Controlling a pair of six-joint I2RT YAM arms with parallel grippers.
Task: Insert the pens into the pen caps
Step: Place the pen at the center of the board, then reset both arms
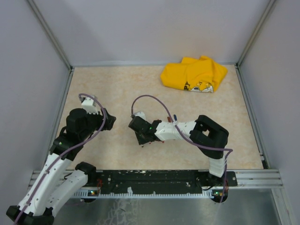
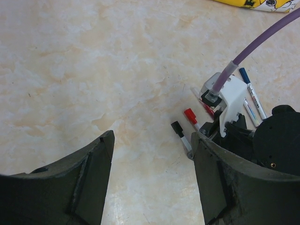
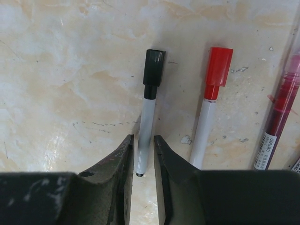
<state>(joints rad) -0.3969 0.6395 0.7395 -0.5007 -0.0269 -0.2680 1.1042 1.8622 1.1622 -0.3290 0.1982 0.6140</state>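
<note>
Right claw [image 3: 144, 140]: narrowly parted, straddling the tail of one black-capped pen [image 3: 146, 117] lying flat on the worktop [image 2: 93, 70]; I see a sliver of gap. Alongside lie one red-capped pen [image 3: 206, 122] and one dark red gel pen [image 3: 276, 117]. Left claw [image 2: 153, 137]: wide apart, holding nothing. Its view and the top view show a blue-capped pen [image 2: 251, 91].

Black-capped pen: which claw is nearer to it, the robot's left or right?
Right. The right claw straddles the black-capped pen, a finger each side of its barrel; the left claw hovers apart, off to one side.
</note>
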